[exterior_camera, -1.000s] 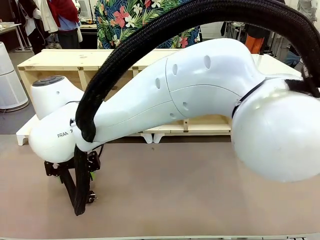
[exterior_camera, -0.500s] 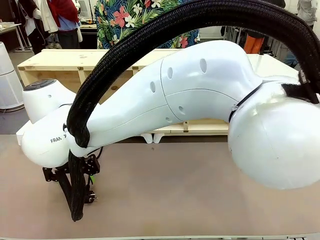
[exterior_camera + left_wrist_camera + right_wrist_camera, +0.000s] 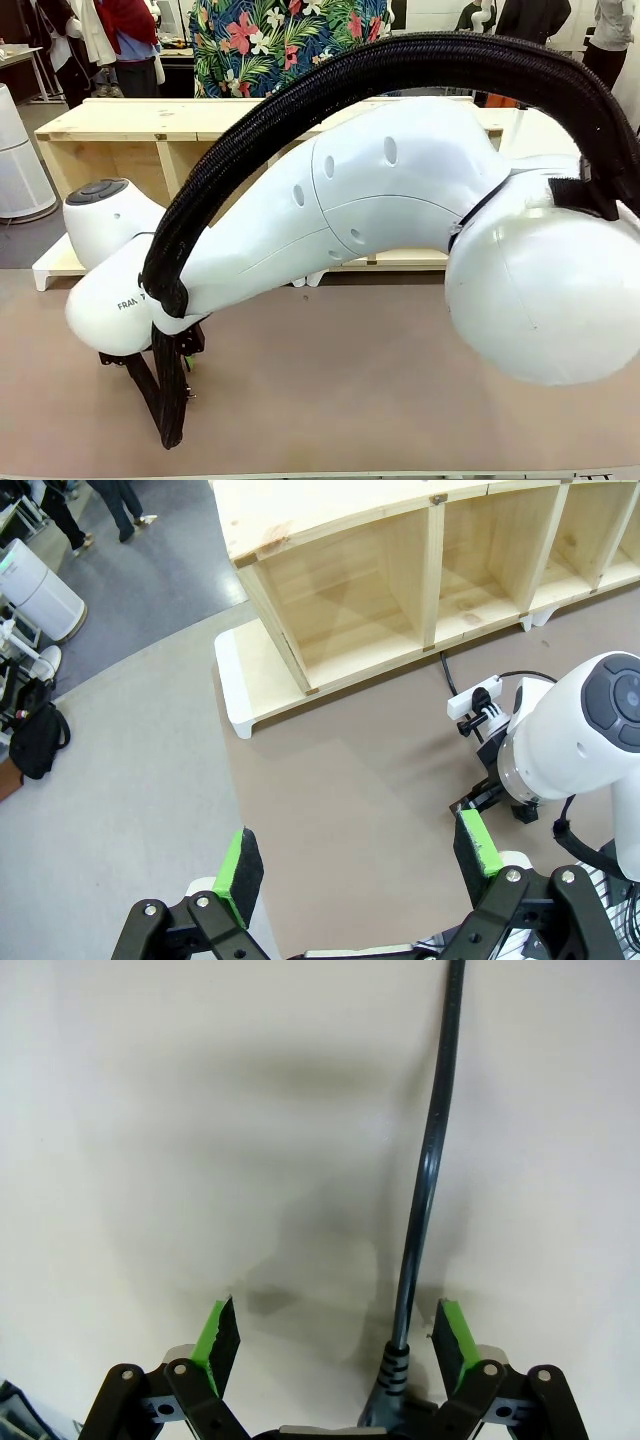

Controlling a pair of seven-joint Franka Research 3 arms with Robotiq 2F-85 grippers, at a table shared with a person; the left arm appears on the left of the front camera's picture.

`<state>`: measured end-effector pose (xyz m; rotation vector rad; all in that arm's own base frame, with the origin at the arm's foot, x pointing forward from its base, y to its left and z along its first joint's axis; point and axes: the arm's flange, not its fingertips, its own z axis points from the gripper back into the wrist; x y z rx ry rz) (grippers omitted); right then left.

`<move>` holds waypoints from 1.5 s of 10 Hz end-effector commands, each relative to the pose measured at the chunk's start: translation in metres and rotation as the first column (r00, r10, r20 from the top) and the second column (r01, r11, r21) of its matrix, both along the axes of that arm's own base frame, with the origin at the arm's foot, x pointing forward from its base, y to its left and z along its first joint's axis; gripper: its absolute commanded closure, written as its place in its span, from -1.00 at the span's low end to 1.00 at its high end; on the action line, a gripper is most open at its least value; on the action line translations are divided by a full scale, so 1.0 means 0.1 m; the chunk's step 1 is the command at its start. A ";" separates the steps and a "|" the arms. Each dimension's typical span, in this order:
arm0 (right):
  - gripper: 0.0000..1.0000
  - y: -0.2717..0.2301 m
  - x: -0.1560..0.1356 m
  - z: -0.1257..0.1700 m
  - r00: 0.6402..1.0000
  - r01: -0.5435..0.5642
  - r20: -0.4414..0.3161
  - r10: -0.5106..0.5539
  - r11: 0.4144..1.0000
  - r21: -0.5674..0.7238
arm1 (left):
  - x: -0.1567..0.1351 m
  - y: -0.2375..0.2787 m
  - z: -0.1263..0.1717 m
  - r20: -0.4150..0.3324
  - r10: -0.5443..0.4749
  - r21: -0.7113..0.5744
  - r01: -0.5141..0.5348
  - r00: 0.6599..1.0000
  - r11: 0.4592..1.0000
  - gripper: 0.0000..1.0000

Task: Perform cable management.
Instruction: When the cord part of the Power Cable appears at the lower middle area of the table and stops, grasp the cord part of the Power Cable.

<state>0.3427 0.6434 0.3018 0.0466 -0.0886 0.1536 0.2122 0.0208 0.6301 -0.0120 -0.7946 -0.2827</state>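
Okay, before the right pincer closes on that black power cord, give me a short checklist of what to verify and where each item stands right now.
1. Right pincer open: ok, its pads stand wide apart.
2. Cable lies between those pads: ok.
3. Cable centred in the pincer: not ok, the plug end sits close to one pad.
4. Left pincer open and empty: ok, it hangs above the bare table.
5. Power strip lying on the table by the wooden shelf: not ok, none is seen there.
6. Braided hose clear of the cable: cannot tell, it hangs right beside the right pincer.
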 end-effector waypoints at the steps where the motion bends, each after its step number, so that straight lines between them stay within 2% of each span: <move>1: -1.00 -0.11 -0.13 -0.02 0.998 0.049 0.030 -0.050 0.999 0.021 | 0.00 0.01 0.00 0.000 0.003 -0.004 -0.003 1.000 1.000 -1.00; 3: -1.00 -0.16 -0.17 -0.01 0.996 0.083 0.039 -0.083 0.997 0.006 | 0.00 0.01 0.00 0.000 0.003 -0.004 -0.003 1.000 1.000 -1.00; 4: -0.93 -0.17 -0.19 -0.01 0.995 0.086 0.042 -0.086 0.996 0.002 | 0.00 0.01 0.00 0.000 0.003 -0.004 -0.003 1.000 1.000 -1.00; 8: -0.19 -0.20 -0.21 0.01 0.993 0.114 0.032 -0.113 0.993 -0.034 | 0.00 0.01 0.00 0.000 0.003 -0.004 -0.003 1.000 1.000 -1.00; 9: -0.31 -0.20 -0.20 0.01 0.993 0.115 0.029 -0.114 0.993 -0.041 | 0.00 0.01 0.00 0.000 0.003 -0.004 -0.003 1.000 1.000 -1.00; 10: 0.20 -0.20 -0.20 0.02 0.993 0.113 0.023 -0.112 0.993 -0.043 | 0.00 0.01 0.00 0.000 0.003 -0.004 -0.003 1.000 1.000 -1.00; 11: 0.08 -0.21 -0.20 0.02 0.993 0.114 0.017 -0.113 0.992 -0.045 | 0.00 0.01 0.00 0.000 0.003 -0.004 -0.003 1.000 1.000 -1.00; 12: 0.59 -0.20 -0.20 0.02 0.994 0.113 0.015 -0.112 0.993 -0.046 | 0.00 0.01 0.00 0.000 0.003 -0.004 -0.003 1.000 1.000 -1.00; 13: 0.46 -0.20 -0.20 0.03 0.993 0.114 0.013 -0.113 0.992 -0.046 | 0.00 0.01 0.00 0.000 0.003 -0.004 -0.003 1.000 1.000 -1.00; 14: 0.98 -0.20 -0.20 0.03 0.994 0.111 0.010 -0.111 0.993 -0.047 | 0.00 0.01 0.00 0.000 0.003 -0.004 -0.003 1.000 1.000 -1.00; 15: 0.85 -0.19 -0.20 0.03 0.994 0.111 0.006 -0.111 0.993 -0.049 | 0.00 0.01 0.00 0.000 0.003 -0.004 -0.003 1.000 1.000 -1.00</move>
